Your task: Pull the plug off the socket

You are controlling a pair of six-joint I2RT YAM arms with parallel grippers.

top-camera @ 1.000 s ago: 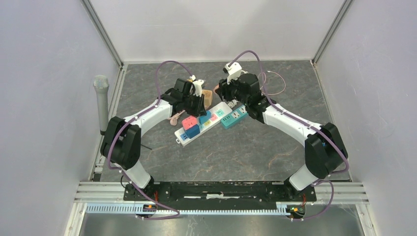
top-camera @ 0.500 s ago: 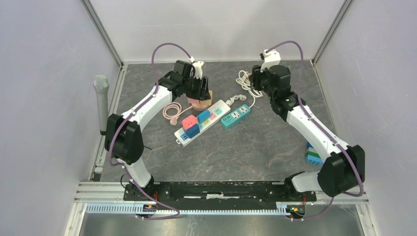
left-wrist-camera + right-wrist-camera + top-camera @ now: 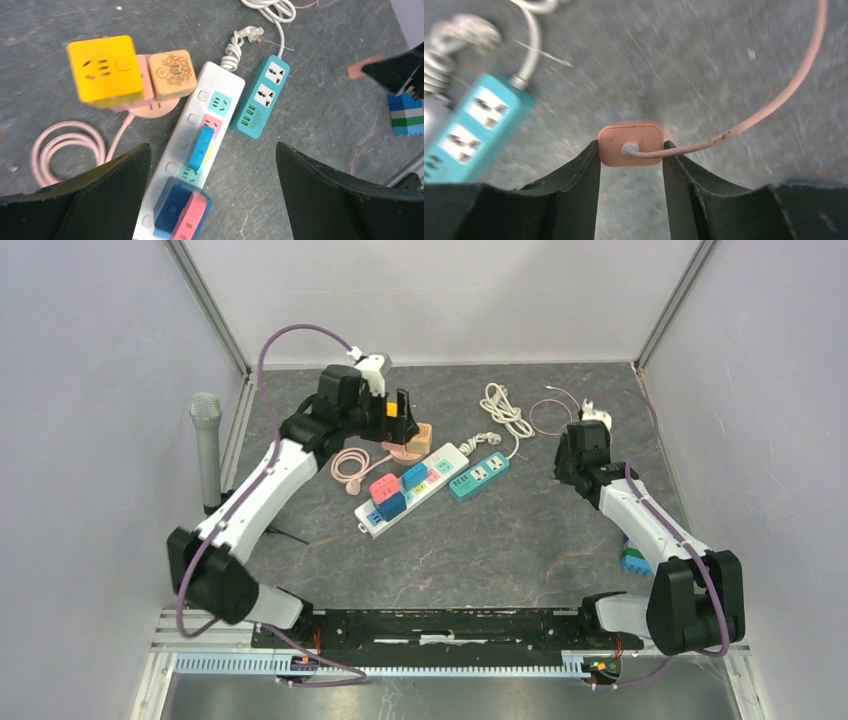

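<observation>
From above, the left claw hangs over a round pink socket base a little left of centre on the grey stone-patterned counter. A long white power strip and a teal power strip lie just beside that base. The right claw sits well apart, to the right.

In the left wrist view, the left claw's fingers are spread wide and released, holding nothing. A yellow cube adapter and a tan cube adapter sit on the pink base.

In the right wrist view, the right claw is clenched on a salmon-pink square plug, which is free of any socket. Its thin pink cable trails right.
</observation>
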